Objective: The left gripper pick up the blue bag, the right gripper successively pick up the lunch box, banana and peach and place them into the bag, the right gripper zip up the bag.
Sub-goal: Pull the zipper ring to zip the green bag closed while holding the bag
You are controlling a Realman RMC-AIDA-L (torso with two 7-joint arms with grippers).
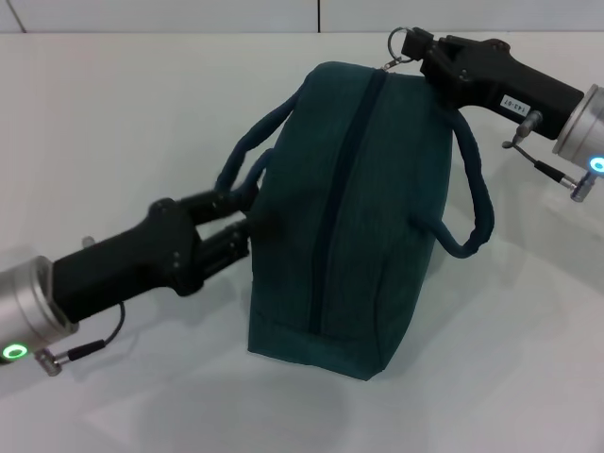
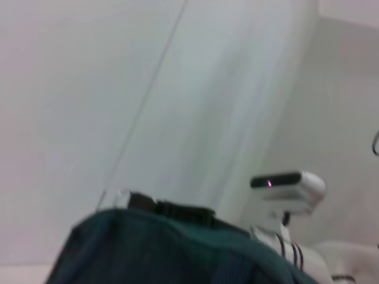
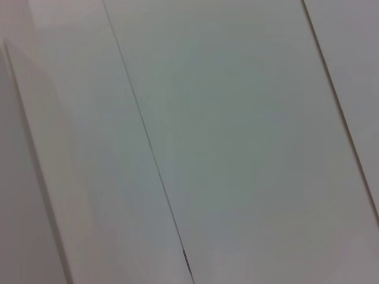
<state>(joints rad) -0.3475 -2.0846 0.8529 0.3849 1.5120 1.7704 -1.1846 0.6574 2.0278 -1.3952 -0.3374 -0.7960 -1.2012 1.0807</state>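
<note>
Surrounding: white table (image 1: pixel 113 113) bare on every side of the blue bag (image 1: pixel 377 245).
Left gripper (image 1: pixel 236 212): opening at the bag's near handle (image 1: pixel 247 151).
Right gripper (image 1: pixel 425 49): pinching the zipper ring (image 1: pixel 398 42) at the bag's far end.
Axis: zipper (image 1: pixel 344 189) runs lengthwise, away from the robot, closed.

The blue bag (image 1: pixel 349 226), zipped shut, hides its contents; both arms are edge-cropped.

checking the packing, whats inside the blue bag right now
Nothing inside can be seen. The blue bag looks zipped along its top, the right claw at its ring pull and the left claw on its side. No lunch box, banana or peach shows outside.
</note>
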